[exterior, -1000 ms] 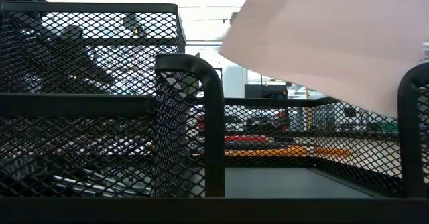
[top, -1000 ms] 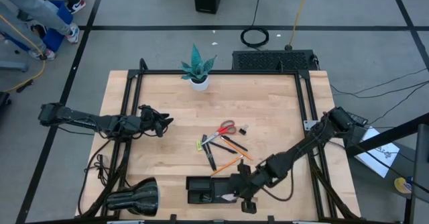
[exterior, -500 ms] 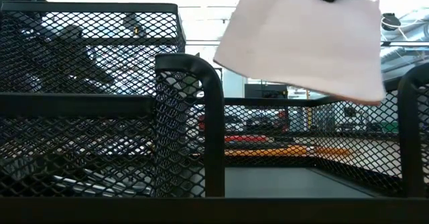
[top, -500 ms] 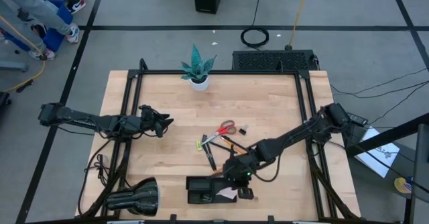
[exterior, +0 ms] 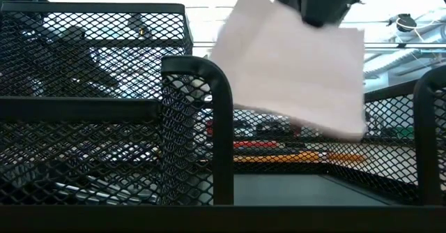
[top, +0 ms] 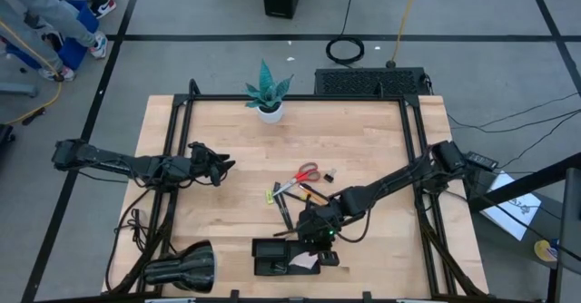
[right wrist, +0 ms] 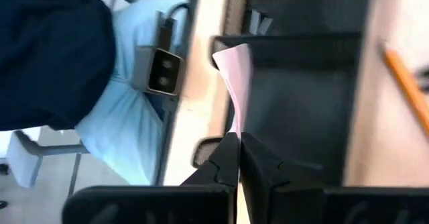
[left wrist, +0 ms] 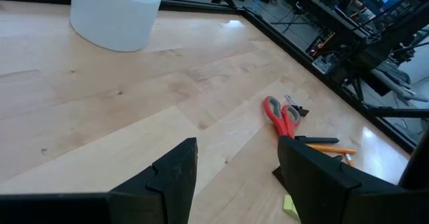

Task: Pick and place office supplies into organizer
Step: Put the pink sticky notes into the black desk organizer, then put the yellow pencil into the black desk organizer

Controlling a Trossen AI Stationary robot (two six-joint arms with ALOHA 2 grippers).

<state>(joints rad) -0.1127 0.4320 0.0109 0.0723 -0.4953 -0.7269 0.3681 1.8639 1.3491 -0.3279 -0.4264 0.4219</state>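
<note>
My right gripper (top: 313, 239) hangs over the black mesh organizer (top: 272, 258) at the table's near edge, shut on the pale pink note pad (exterior: 293, 79). The pad floats tilted above the organizer's open compartment (right wrist: 301, 110). My left gripper (top: 221, 165) waits open above the table's left side. Red-handled scissors (top: 304, 174), a small black clip (top: 329, 173), a yellow piece (top: 270, 195) and black pens with orange pencils (top: 304, 208) lie on the wood at mid-table. My right gripper pinches the note pad by its upper edge (right wrist: 236, 110) between the two shut fingers (right wrist: 228, 158), coming from above and pointing down. The pad hangs tilted below the fingers, lifted clear of the organizer's floor; its lower edge (exterior: 300, 125) is free.
A potted teal plant (top: 269, 94) stands at the far edge. A black rounded lamp-like cylinder (top: 182, 268) lies at the near left corner. A person in blue trousers (right wrist: 134, 117) sits beyond the near edge. The organizer's taller mesh box (exterior: 90, 100) rises beside the open compartment.
My right gripper has carried the note pad toward the table's left and slightly toward the far edge, bringing it over the organizer. The pad has come lower and stays tilted, still hanging from the shut fingers.
</note>
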